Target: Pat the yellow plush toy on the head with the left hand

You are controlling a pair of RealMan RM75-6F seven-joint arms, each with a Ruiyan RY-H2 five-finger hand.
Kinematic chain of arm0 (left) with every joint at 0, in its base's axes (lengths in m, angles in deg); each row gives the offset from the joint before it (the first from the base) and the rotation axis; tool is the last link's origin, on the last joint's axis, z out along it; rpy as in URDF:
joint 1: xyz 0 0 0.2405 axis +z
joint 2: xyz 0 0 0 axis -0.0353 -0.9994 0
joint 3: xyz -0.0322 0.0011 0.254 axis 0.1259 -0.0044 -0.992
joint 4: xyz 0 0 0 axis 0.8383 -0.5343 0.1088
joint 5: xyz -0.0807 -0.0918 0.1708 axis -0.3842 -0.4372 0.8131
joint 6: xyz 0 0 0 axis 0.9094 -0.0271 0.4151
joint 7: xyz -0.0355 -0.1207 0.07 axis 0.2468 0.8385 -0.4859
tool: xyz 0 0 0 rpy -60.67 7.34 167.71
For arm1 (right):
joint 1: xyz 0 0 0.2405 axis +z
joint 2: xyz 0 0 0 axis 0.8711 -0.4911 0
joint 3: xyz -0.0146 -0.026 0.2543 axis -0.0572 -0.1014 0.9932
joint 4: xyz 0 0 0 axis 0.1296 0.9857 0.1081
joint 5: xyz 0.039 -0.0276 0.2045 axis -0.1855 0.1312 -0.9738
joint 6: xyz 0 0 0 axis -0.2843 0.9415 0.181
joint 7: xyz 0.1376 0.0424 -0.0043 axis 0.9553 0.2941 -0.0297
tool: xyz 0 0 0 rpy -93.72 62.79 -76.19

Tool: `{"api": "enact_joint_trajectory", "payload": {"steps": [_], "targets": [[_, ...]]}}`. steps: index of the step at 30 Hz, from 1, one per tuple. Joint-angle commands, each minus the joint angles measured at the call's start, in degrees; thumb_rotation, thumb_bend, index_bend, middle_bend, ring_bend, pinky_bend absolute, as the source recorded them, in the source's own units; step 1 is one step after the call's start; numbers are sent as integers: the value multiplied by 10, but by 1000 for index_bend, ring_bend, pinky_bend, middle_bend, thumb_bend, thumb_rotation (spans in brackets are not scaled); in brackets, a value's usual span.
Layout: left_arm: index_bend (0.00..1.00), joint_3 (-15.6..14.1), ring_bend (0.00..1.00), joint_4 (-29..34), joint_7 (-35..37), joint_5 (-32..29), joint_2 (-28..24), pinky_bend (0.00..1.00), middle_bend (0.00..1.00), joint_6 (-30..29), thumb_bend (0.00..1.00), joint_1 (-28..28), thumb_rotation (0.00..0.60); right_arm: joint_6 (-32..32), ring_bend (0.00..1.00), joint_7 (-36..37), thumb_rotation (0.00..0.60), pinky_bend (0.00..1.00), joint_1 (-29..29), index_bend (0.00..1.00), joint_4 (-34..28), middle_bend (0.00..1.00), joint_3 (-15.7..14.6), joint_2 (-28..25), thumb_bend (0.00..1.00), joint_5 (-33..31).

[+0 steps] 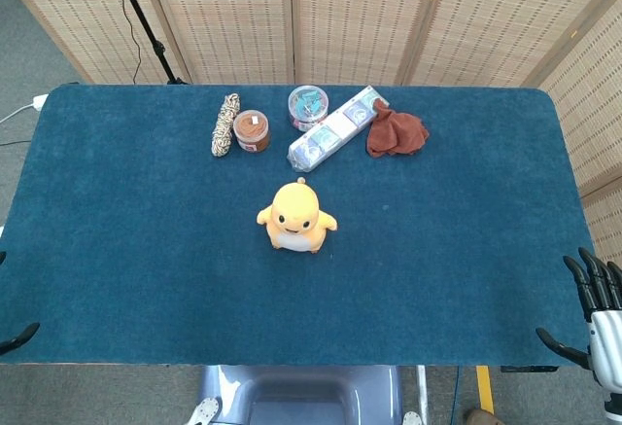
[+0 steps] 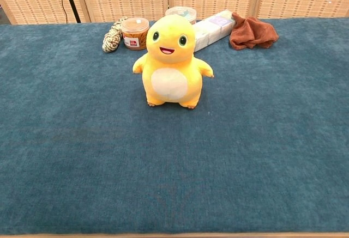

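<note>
The yellow plush toy stands upright in the middle of the blue table, facing me; the chest view shows it large, with its head bare and nothing touching it. Of my left hand only dark fingertips show at the far left edge of the head view, spread apart, holding nothing, far from the toy. My right hand is off the table's near right corner, fingers apart and empty. Neither hand appears in the chest view.
Along the back of the table lie a coiled rope, a small brown jar, a round tub, a long clear packet and a crumpled red-brown cloth. Woven screens stand behind the table.
</note>
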Motion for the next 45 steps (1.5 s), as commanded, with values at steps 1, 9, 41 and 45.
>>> {"api": "enact_joint_trajectory", "payload": {"steps": [1,9,41,45], "targets": [[0,2,0,-2,-6,-4,0,0,0,3,0,1,600,-3,0,0,600,0,1,0,-1,0,1,0,0,-2],[0,12,0,12,-29,-1,1,0,0,16,0,-6,582,-11,0,2,600,0,3,0,-3,0,1,1,0,-9],[0,254,0,147,-432,-200,168,0,0,361,0,-453,11,-62,0,37,600,0,20,0,9,0,17,-4,0,-69],[0,260,0,93,-451,-242,224,0,0,386,0,-506,11,-69,0,47,600,0,21,0,14,0,21,-6,0,-80]]}}
